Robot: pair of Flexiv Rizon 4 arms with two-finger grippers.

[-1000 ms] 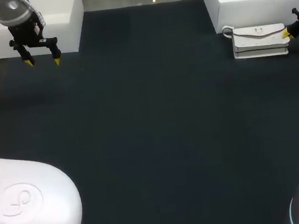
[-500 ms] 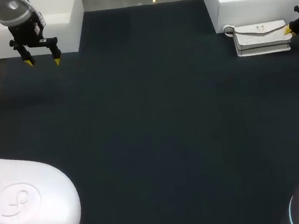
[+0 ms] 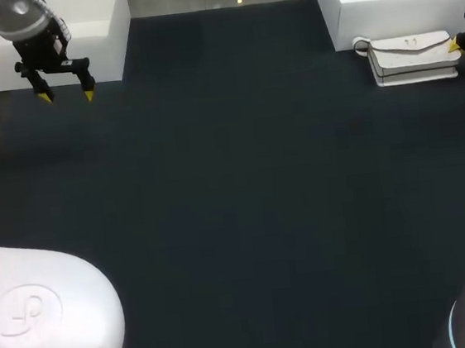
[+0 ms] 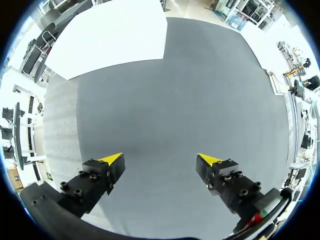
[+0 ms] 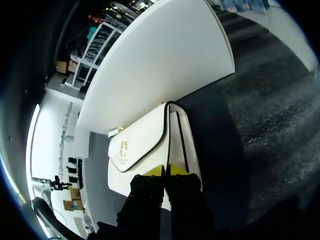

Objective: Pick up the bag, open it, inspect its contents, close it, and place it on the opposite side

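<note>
Handbag (image 3: 412,57), white w/ dark piping, flap lying shut, resting at far R of table (image 3: 236,207), close against front of white block (image 3: 397,3); touching it or not, unclear. Long axis running L–R across head view.

R gripper (image 3: 454,46) sitting at the handbag's R short end, fingers narrowed to almost no gap and pinching a thin part of that end. In R wrist view, R gripper (image 5: 165,171) meeting the near end of the handbag (image 5: 142,145), body stretching off to the L, lengthwise, across the fingers' line, white block (image 5: 160,65) flanking it.

L gripper (image 3: 66,96) hanging over far L of table, well apart from the handbag; in L wrist view, L gripper (image 4: 160,160) standing wide, holding nothing, only bare table (image 4: 175,90) ahead.

Judged: R arm far nearer, gripping at the R end; any lift likely leaving the long body hanging from that one end. Opposite side = L.
</note>
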